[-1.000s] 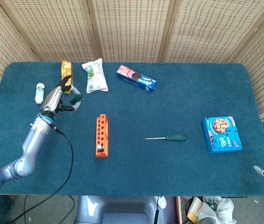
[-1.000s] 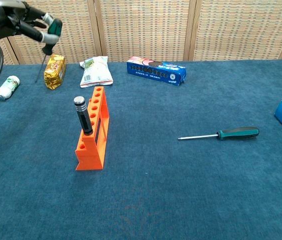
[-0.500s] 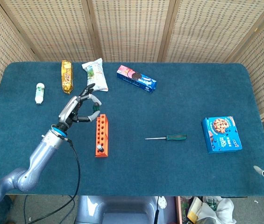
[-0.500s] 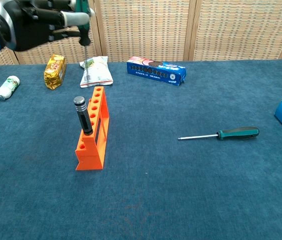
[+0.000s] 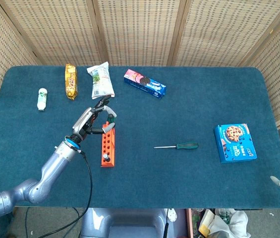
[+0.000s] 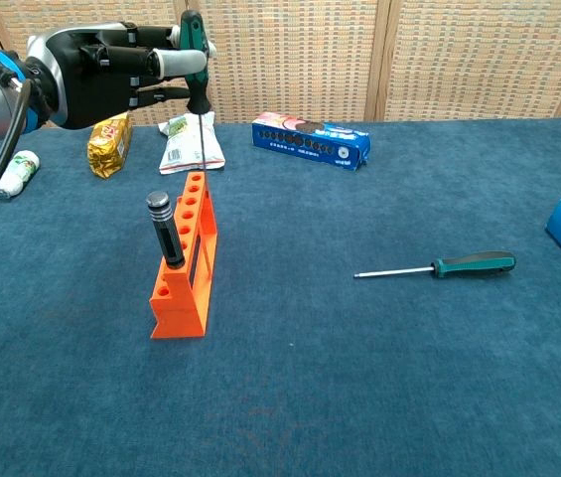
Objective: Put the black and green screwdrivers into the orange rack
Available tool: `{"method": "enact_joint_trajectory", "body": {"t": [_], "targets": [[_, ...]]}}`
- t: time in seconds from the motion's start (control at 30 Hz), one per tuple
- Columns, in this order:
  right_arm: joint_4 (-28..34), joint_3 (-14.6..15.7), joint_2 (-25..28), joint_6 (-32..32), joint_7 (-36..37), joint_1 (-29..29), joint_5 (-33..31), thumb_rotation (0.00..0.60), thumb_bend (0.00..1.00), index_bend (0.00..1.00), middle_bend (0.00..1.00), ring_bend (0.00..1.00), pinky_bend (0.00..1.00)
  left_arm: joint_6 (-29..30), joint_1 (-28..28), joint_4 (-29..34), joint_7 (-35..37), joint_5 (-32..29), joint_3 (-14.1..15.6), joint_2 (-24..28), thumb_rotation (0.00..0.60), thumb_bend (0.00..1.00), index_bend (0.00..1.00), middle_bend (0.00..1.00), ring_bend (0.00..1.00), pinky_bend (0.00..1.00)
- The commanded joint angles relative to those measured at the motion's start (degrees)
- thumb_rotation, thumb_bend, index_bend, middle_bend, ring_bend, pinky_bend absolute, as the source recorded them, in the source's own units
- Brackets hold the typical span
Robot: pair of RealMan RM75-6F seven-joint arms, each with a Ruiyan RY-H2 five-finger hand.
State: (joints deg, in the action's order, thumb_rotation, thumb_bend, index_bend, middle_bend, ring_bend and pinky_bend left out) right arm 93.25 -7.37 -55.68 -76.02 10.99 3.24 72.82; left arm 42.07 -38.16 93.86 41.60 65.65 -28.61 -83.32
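Note:
The orange rack (image 5: 107, 144) (image 6: 183, 266) stands left of the table's middle. A black screwdriver (image 6: 166, 233) (image 5: 106, 157) stands upright in its second-nearest hole. My left hand (image 5: 91, 121) (image 6: 111, 75) grips a green-handled screwdriver (image 6: 194, 40) upright, with its shaft pointing down at the rack's far end. Whether the tip touches the rack is not clear. A second green screwdriver (image 5: 186, 146) (image 6: 474, 264) lies flat on the cloth to the right of the rack. Only a small part of my right hand (image 5: 277, 181) shows at the lower right edge of the head view.
Along the back lie a white bottle (image 5: 42, 98), a gold snack pack (image 5: 70, 81), a white-green pouch (image 5: 101, 80) and a blue biscuit box (image 5: 145, 83). A blue cookie box (image 5: 234, 143) sits at the right. The left arm's cable (image 5: 86, 168) hangs near the front edge.
My left hand has carried the green screwdriver rightwards from beside the snack packs to above the far end of the rack. Nothing else has moved.

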Motion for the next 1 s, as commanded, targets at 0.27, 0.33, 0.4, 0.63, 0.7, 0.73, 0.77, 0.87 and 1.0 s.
{"method": "enact_joint_trajectory", "body": {"t": [0.27,0.33,0.4,0.63,0.7,0.73,0.77,0.87,1.0], "targets": [[-0.1,0.0,0.1,0.2,0.3,0.0,0.0,0.600,0.00,0.00,0.00,0.00,0.00,-0.7,-0.7,0.7,0.8,-0.8,1.0,1.5,0.600,0.72,0.71,0.00,0.00,0.00],[-0.1,0.0,0.1,0.2,0.2,0.1,0.0,0.600,0.00,0.00,0.00,0.00,0.00,-0.1,-0.6,0.9,0.7,-0.4,1.1,2.0,0.600,0.72,0.71,0.00,0.00,0.00],[-0.1,0.0,0.1,0.3,0.2,0.1,0.0,0.600,0.00,0.00,0.00,0.00,0.00,0.1,-0.6,1.1,0.8,-0.4,1.3,2.3,0.600,0.72,0.71,0.00,0.00,0.00],[-0.1,0.0,0.0,0.1,0.0,0.1,0.1,0.600,0.00,0.00,0.00,0.00,0.00,0.6,-0.6,1.4,1.7,-0.5,1.7,3.4,0.600,0.72,0.71,0.00,0.00,0.00],[-0.1,0.0,0.0,0.1,0.0,0.1,0.1,0.600,0.00,0.00,0.00,0.00,0.00,0.4,-0.6,1.5,1.9,-0.6,1.9,3.7,0.600,0.72,0.71,0.00,0.00,0.00],[-0.1,0.0,0.0,0.1,-0.1,0.1,0.1,0.600,0.00,0.00,0.00,0.00,0.00,0.3,-0.6,1.5,2.1,-0.6,2.0,3.9,0.600,0.72,0.71,0.00,0.00,0.00],[0.0,0.1,0.0,0.0,-0.1,0.1,0.2,0.600,0.00,0.00,0.00,0.00,0.00,0.0,-0.6,1.6,2.4,-0.8,2.1,4.2,0.600,0.73,0.71,0.00,0.00,0.00],[0.0,0.1,0.0,0.1,-0.2,0.1,0.1,0.600,0.00,0.00,0.00,0.00,0.00,-0.3,-0.7,1.2,2.6,-1.0,2.4,4.5,0.600,0.74,0.71,0.00,0.00,0.00],[0.1,0.0,0.0,0.1,-0.3,0.1,0.0,0.600,0.00,0.00,0.00,0.00,0.00,-0.6,-1.0,0.5,2.8,-1.3,2.8,4.4,0.600,0.74,0.71,0.00,0.00,0.00]]}}
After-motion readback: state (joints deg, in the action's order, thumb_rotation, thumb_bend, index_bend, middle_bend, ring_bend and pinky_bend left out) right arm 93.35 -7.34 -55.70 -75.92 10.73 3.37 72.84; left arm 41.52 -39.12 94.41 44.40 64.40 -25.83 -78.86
